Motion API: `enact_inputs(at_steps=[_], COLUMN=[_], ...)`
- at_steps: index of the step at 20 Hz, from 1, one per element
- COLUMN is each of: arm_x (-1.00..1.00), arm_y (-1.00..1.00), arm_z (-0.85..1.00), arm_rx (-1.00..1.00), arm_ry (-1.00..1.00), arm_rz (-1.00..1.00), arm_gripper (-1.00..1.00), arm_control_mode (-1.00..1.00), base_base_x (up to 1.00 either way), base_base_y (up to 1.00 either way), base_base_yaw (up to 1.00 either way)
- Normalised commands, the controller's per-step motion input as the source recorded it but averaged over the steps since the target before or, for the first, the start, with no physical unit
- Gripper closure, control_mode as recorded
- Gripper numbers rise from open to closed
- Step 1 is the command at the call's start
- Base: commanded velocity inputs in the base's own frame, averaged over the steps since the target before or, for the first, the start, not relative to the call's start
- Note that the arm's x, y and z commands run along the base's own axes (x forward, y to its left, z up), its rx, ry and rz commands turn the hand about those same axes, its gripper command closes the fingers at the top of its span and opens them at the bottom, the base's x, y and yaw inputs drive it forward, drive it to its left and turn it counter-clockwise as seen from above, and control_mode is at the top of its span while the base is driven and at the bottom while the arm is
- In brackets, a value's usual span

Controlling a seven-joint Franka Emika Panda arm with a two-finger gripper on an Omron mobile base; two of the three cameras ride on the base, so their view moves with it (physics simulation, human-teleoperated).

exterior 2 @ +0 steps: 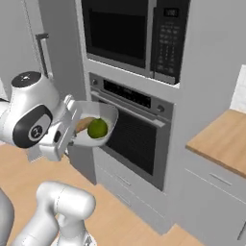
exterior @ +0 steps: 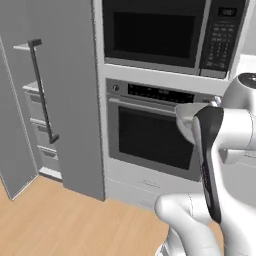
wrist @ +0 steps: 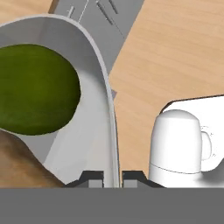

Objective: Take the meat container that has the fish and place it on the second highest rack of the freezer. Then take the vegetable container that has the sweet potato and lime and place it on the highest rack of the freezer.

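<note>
The gripper [wrist: 112, 177] pinches the rim of the container [exterior 2: 106, 111], held in the air in front of the oven [exterior 2: 132, 132], with floor below. The lime [exterior 2: 97, 128] and sweet potato [exterior 2: 83, 124] lie inside. The freezer [exterior: 30, 107] stands open at left.

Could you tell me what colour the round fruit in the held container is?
The lime is green, clearest in the right base view.

lime [exterior 2: 97, 128] in container [exterior 2: 109, 114] — sweet potato [exterior 2: 83, 124] beside it, oven [exterior 2: 139, 137] behind
</note>
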Motion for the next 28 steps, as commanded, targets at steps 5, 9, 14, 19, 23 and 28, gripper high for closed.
enact_inputs(at_steps=[5,9,14,19,23,28], arm_x=[0.0,0.0,0.0,0.0,0.0,0.0], arm_y=[0.0,0.0,0.0,0.0,0.0,0.0], arm_z=[0.0,0.0,0.0,0.0,0.0,0.0], arm_rx=[0.0,0.0,0.0,0.0,0.0,0.0], arm_ry=[0.0,0.0,0.0,0.0,0.0,0.0], arm_rz=[0.0,0.0,0.0,0.0,0.0,0.0], arm_gripper=[1.0,1.0,1.0,1.0,1.0,1.0], arm_control_mode=[1.0,1.0,1.0,1.0,1.0,1.0], base_base_x=[0.38,0.46,0.5,0.78,0.84,0.65], base_base_y=[0.81,0.64,0.59,0.31,0.2,0.1], base_base_yaw=[0.28,0.38,0.33,0.11,0.01,-0.01])
